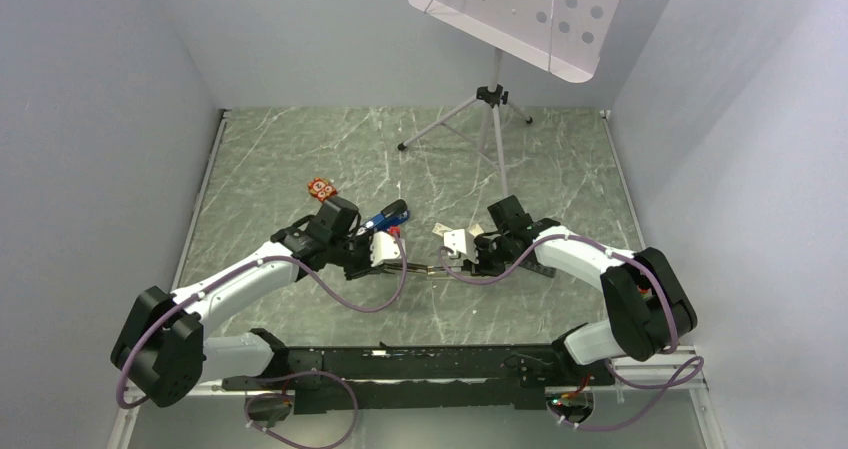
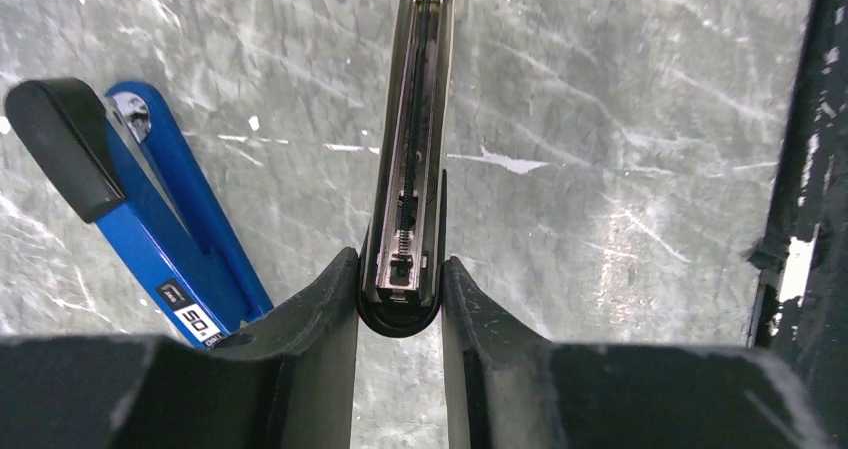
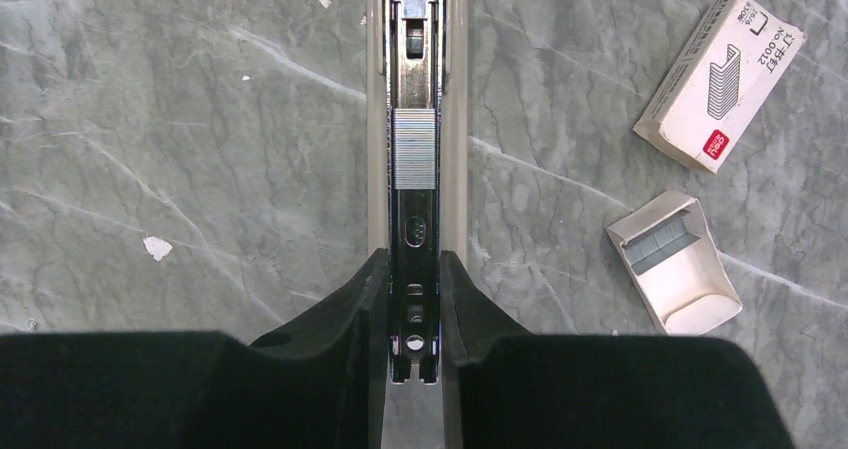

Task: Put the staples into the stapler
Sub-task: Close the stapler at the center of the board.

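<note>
Presently the left jaws clamp the opened stapler (image 2: 408, 219) by its spring-arm end; the right jaws pinch its magazine rail (image 3: 413, 9), where the staples (image 3: 414, 149) lie, perhaps unseated. Any twist between the arms could tip them out.

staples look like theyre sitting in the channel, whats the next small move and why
Probably fold the stapler shut. The staples already lie in its open channel, which the right gripper clamps at the near end; the left gripper clamps the sprung cover, already partly lifted. So the left arm should likely swing that cover over while the right holds steady.
</note>
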`<state>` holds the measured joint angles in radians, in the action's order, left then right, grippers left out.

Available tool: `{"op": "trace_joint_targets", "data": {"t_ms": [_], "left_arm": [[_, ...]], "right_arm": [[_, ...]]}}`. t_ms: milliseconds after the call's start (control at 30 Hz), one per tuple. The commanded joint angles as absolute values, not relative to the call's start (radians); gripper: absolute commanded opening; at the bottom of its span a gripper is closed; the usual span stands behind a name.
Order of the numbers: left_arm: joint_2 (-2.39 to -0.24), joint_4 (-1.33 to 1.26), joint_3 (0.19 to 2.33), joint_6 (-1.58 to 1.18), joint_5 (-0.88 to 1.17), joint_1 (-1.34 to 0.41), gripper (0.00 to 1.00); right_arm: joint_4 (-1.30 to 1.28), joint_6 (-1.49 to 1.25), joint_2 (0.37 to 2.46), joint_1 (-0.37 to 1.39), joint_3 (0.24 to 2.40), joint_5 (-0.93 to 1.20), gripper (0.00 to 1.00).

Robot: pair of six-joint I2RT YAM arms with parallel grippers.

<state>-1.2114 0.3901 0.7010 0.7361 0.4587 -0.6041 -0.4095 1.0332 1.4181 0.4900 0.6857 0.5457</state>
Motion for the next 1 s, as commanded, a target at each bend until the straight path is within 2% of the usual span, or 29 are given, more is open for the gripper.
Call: {"op": "trace_joint_targets", "data": {"t_ms": [0, 333, 767, 967], "left_arm": [[-1.186, 0.305, 0.794, 0.682, 0.507, -0.637, 0.00], [-1.292, 0.063, 0.865, 0.501, 0.555, -0.742, 0.00], [-1.449, -0.201, 0.868, 0.334, 0.620, -0.785, 0.00], [-1.514, -0.278, 0.848, 0.289, 0.651, -0.787, 0.00]], "right_arm": [[-0.432, 1.044, 1.438, 0.495, 0.715, 0.577, 0.05], [-0.428, 1.024, 1.453, 0.512, 0.727, 0.580, 0.05], [-0.409, 0.991, 1.457, 0.514, 0.726, 0.589, 0.05], [-0.404, 0.961, 1.450, 0.514, 0.723, 0.604, 0.09]]}}
